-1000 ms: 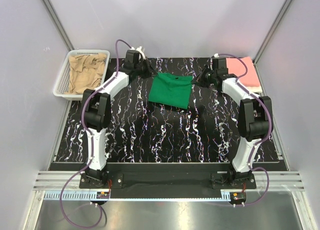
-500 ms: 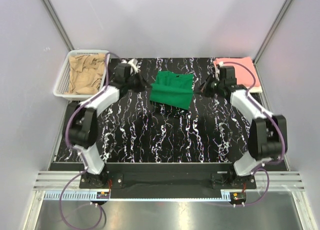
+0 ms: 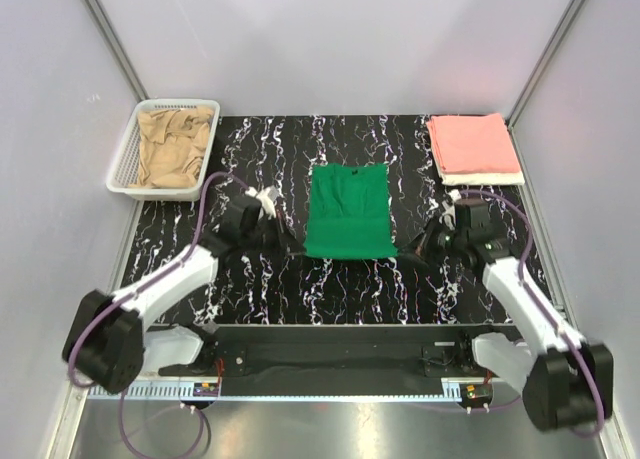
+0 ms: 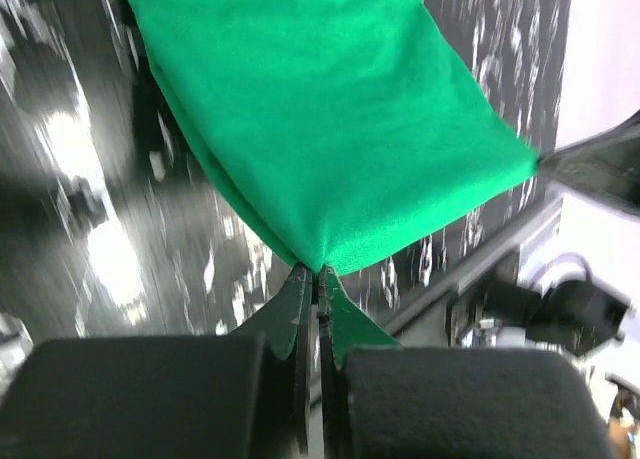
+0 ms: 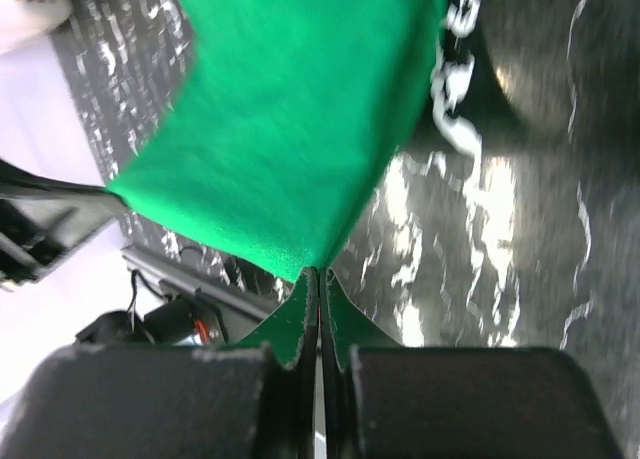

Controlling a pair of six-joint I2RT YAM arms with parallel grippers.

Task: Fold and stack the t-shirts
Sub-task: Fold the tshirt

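Observation:
A bright green t-shirt (image 3: 348, 211) lies folded as a narrow rectangle in the middle of the black marbled table. My left gripper (image 3: 296, 250) is shut on its near left corner, and the left wrist view shows the green cloth (image 4: 320, 129) pinched at my left gripper (image 4: 320, 272). My right gripper (image 3: 404, 249) is shut on the near right corner; the same green cloth (image 5: 300, 129) runs into my right gripper (image 5: 319, 272). A folded salmon pink t-shirt (image 3: 473, 144) lies on a white one (image 3: 484, 179) at the back right. A crumpled tan t-shirt (image 3: 172, 147) fills the basket.
The white mesh basket (image 3: 125, 164) stands at the back left corner. The black table (image 3: 340, 289) ends at a metal rail along the near side, where both arm bases are bolted. Grey walls close the sides and the back.
Both grippers have pulled back from the far side toward the near edge, drawing the green t-shirt's edge with them. The shirt now lies longer and flatter.

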